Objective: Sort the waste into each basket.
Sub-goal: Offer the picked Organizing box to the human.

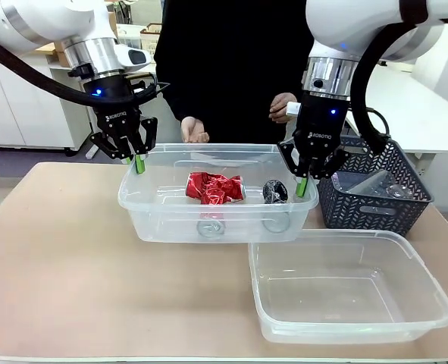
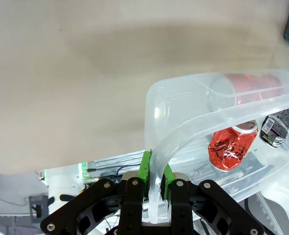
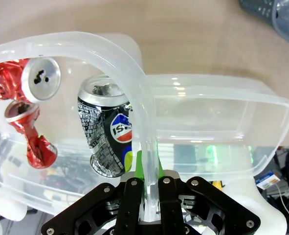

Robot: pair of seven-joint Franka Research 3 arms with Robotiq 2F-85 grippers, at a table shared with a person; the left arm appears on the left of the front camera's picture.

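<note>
**Gripping one tub from both ends**

Left gripper [image 1: 138, 163] is clamped on the left rim of the far clear tub [image 1: 180, 221]; the left wrist view shows the green pads [image 2: 145, 166] pinching the rolled rim. Right gripper [image 1: 302, 184] is closed on the right rim of the same tub, wall between its fingers [image 3: 142, 169].

Inside this tub: crushed red cans [image 1: 214, 188] near the middle, and a dark crushed can [image 1: 274, 191] at the right end.

Second clear tub [image 1: 428, 284] sits nearer and to the right, on the table [image 1: 57, 258]. Dark lattice basket [image 1: 375, 206] stands at far right, clear plastic items inside. Person's hands [image 1: 195, 130] hover beyond the held tub.
</note>
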